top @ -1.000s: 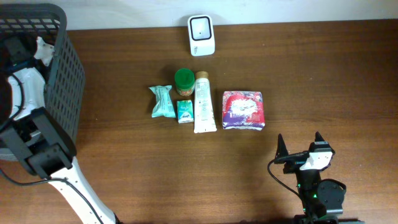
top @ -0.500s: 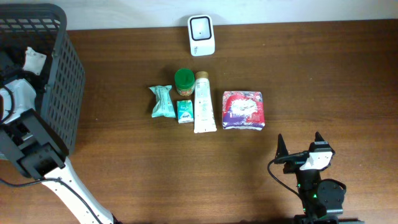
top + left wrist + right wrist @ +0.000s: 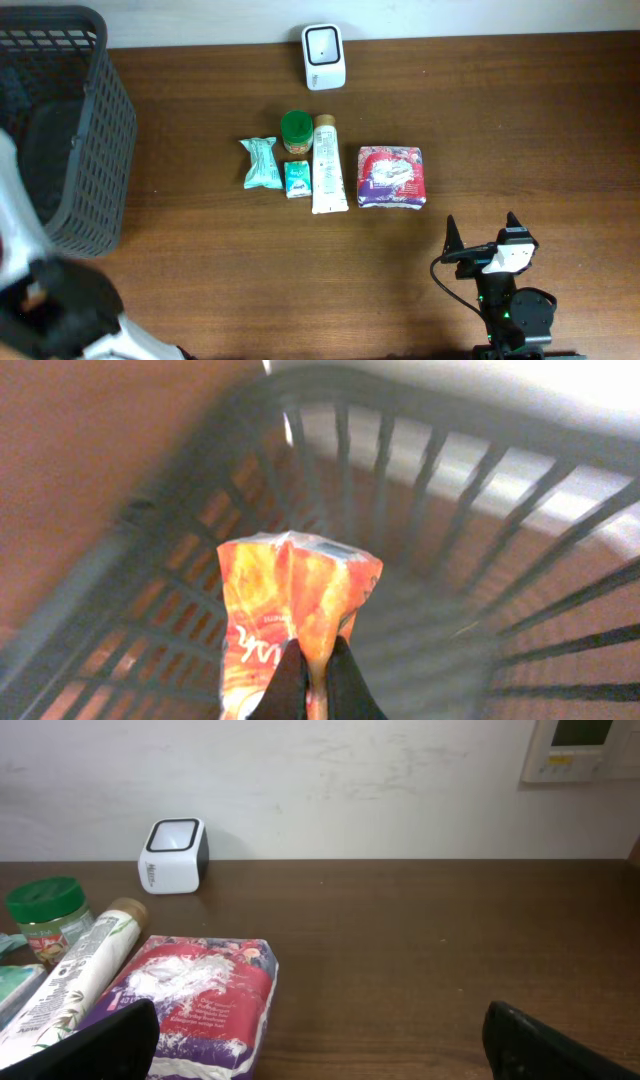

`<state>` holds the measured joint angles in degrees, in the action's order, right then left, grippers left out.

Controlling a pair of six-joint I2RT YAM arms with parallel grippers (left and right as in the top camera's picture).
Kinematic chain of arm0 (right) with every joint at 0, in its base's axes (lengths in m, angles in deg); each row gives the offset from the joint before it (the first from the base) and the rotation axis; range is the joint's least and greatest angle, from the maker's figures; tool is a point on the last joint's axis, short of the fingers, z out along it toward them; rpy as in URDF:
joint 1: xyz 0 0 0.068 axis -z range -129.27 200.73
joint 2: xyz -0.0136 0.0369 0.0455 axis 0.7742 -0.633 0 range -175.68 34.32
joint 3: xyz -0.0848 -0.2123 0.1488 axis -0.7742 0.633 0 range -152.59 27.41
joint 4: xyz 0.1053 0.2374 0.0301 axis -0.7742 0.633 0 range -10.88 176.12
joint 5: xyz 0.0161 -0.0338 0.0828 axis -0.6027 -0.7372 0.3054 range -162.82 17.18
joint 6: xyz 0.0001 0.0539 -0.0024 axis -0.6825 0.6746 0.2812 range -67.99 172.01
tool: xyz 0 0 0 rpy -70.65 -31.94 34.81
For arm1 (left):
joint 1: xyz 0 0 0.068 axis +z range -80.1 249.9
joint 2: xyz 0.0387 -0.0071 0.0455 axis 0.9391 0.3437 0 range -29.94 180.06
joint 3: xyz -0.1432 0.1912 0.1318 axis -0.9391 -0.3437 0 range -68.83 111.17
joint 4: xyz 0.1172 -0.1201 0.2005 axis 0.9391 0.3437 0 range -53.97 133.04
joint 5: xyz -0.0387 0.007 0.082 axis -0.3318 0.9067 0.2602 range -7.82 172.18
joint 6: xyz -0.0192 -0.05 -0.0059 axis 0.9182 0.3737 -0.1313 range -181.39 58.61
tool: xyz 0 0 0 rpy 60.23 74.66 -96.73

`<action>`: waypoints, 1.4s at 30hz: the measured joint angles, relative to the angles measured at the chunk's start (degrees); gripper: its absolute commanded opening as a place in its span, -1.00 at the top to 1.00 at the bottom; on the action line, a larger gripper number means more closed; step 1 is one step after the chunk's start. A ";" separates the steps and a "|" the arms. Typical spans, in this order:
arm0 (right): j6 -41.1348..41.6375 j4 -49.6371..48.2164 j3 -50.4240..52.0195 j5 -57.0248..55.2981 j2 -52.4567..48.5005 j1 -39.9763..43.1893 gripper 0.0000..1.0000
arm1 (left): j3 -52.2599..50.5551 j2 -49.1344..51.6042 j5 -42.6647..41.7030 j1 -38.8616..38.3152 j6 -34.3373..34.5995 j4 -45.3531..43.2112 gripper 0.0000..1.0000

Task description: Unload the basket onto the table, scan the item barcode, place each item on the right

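Left jaws: pressed together on the orange packet (image 3: 297,598), pinching its lower edge. The two dark fingertips (image 3: 288,685) meet at the bottom of the wrist view with the wrapper between them. The packet stands up and away from the tips, crinkled, with a dark patch on its far end. No barcode can be made out.

Beyond the packet, ahead of the left jaws: the dark slatted wall of the basket (image 3: 430,510), blurred. I cannot tell whether the packet is inside the rim or above it.

Overhead: the basket (image 3: 95,110) is at the far left of the bench (image 3: 250,280). The left arm (image 3: 45,300) is a blur at the lower left corner, and neither its jaws nor the packet show in this view.

Right jaws: spread wide, holding nothing, low over the bench. The fingers (image 3: 105,1042) sit at the bottom corners of the wrist view.

Just ahead of the right jaws, to their left: the floral tissue pack (image 3: 195,995). Left of it lie the tube (image 3: 80,970) and the green-lidded jar (image 3: 42,910).

Far ahead and left of the right jaws: the white scanner (image 3: 172,855), upright at the back edge of the bench, well apart from both sets of jaws.

Beyond the tube from the right jaws: a small green box (image 3: 297,179) and a teal packet (image 3: 261,162).
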<state>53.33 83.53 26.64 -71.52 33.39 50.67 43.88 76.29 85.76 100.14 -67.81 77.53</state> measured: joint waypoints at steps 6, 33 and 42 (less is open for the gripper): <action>-0.07 -0.02 0.00 0.00 0.02 0.00 -0.97 | 1.16 -15.72 -27.71 -4.98 23.19 4.92 1.00; -0.04 -0.02 0.00 0.00 0.02 0.00 -0.97 | 8.76 19.93 -5.95 -48.33 33.68 40.50 -0.98; -0.04 -0.02 0.00 0.00 0.02 0.00 -0.97 | 35.06 17.94 -5.62 -34.18 30.27 54.99 -0.99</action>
<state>53.29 83.50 26.64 -71.52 33.41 50.67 78.94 94.24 80.14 65.95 -37.54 132.52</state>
